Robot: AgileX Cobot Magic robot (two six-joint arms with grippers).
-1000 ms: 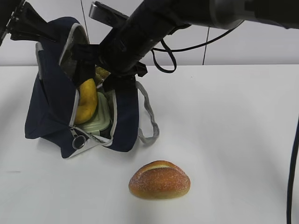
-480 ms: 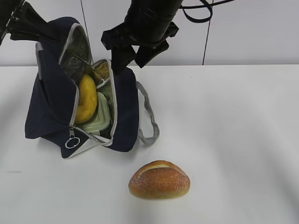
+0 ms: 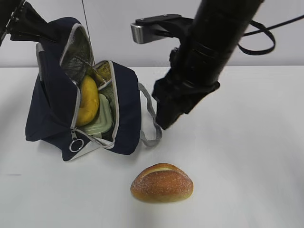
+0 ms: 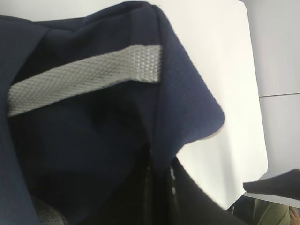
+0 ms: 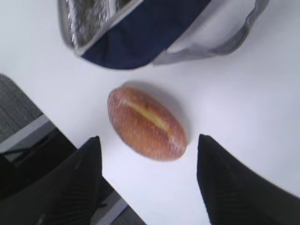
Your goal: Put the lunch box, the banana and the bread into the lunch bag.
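Two of the three items look to be packed: the banana (image 3: 88, 100) stands on end inside the open lunch bag (image 3: 52, 114) at the left of the exterior view, and the sage-green lid of the lunch box (image 3: 101, 121) shows just beneath and beside it in the bag's mouth. The bread (image 3: 162, 183) is what is left; it lies on the bare white desk (image 3: 247, 142) at the lower middle of that view, in front of the bag and clear of it. The right hand (image 5: 146, 180) hangs above the desk, its two dark fingers spread wide with nothing between them; in the right wrist view the roll sits in the centre of the frame, between and a little above the fingertips, its pale split running diagonally, so the hand seems nearly lined up over it but not touching. The left hand (image 3: 14, 21), at the upper left corner of the exterior view, is closed on the bag's top edge, apparently holding the opening up; its wrist view shows mostly navy fabric and a grey strap (image 4: 84, 79).
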